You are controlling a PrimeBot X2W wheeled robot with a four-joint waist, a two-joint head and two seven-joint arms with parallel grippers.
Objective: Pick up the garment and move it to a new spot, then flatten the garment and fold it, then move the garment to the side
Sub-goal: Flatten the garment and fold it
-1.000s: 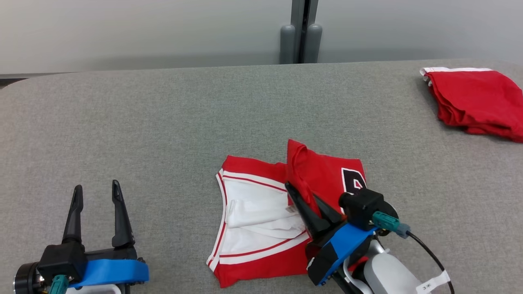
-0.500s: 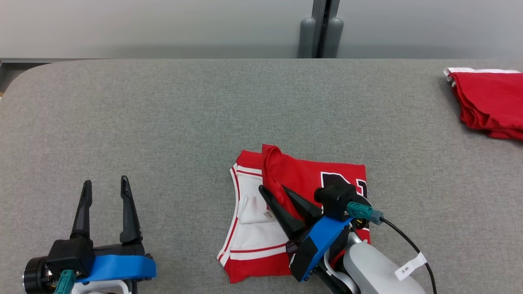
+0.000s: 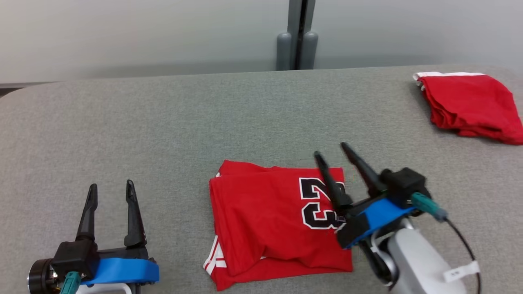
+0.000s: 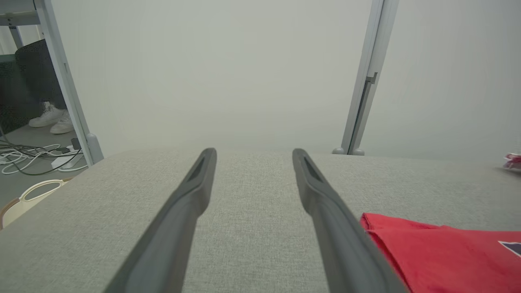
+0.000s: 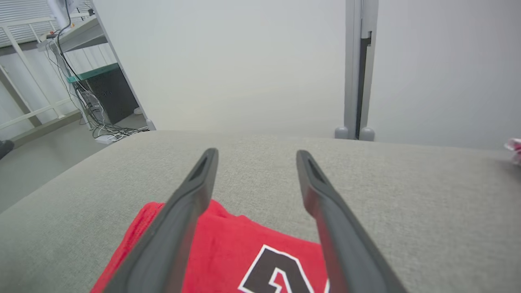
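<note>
Red jersey (image 3: 265, 220) lay folded on the grey table's (image 3: 163, 122) near middle, number turned sideways.
Jaws stood open on the right gripper (image 3: 331, 149), above the jersey's right edge, and on the left gripper (image 3: 111, 185), well apart at near left. Slightly longer left to right, it likely needed every layer pinched together to move aside intact.

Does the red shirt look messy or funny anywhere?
A little. The folded red jersey is untidy: in the head view a white-striped edge pokes out at its lower left corner, and the layers along its left side do not line up.
</note>
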